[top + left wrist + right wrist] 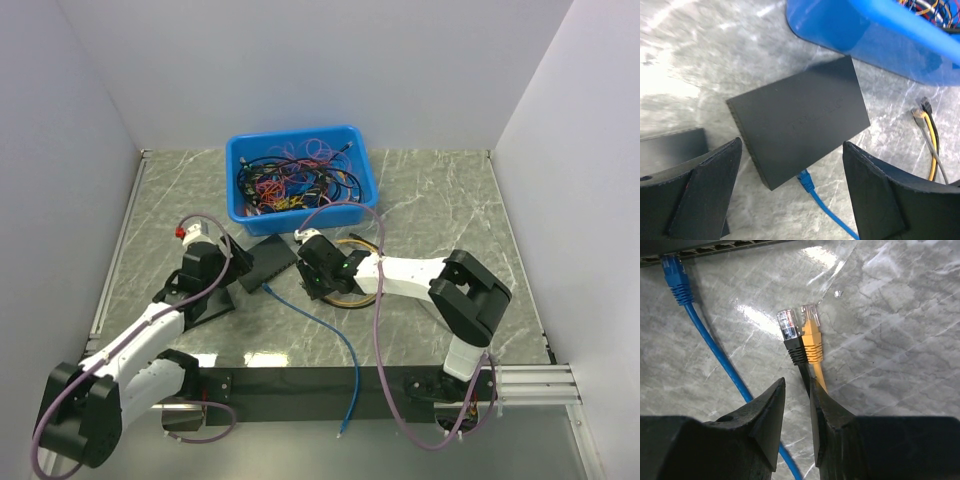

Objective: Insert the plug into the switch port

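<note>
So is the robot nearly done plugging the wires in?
Partly. The blue plug already looks seated in the switch. The right claw is part open over the black cable, its plug beside a yellow plug, short of the switch. The left claw hangs open over the switch. Left: pushing that plug into a port.

A blue plastic bin (295,133) holding tangled cables (295,180) sits at the back of the grey marbled table (440,200). Just before it lies a flat black rectangular switch (268,262). A blue network cable (330,330) runs from its near edge toward the arms. Right of that, 2 plugs touch side by side: black-booted plug (790,332) left, yellow-booted plug (811,337) right.
</note>
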Tool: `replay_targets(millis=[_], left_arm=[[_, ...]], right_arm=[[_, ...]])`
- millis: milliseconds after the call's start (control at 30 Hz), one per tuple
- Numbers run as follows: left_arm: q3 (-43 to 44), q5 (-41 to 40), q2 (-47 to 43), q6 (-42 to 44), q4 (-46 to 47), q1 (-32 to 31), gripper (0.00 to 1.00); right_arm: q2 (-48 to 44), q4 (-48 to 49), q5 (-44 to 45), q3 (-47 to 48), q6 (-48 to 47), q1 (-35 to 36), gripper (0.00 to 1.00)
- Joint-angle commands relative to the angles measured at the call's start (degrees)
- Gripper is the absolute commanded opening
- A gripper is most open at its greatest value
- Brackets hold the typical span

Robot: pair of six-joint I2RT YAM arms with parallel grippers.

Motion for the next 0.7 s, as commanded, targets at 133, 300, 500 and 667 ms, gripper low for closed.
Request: replay_targets(millis=[133,300,500,667], left_arm=[[1.9,-5.0,-4.4,3.4,-6.3,1.2,0.88],[1.1,-4.2,-5.0,3.6,-5.3,1.4,0.89],[1.9,-3.6,-2.4,4.1,-4.5,1.8,0.88],[1.7,-3.4,-2.4,4.1,-4.2,2.0,0.88]], right_arm=[[-0.1,-0.8,2.7,3.6,-0.8,0.3,0.34],[1.7,-1.5,3.9,4.7,-0.9,0.3,0.34],[2.7,-1.6,5.7,5.0,-0.6,0.2,0.34],[3.5,-1.9,6.7,5.3,-0.4,0.1,0.34]])
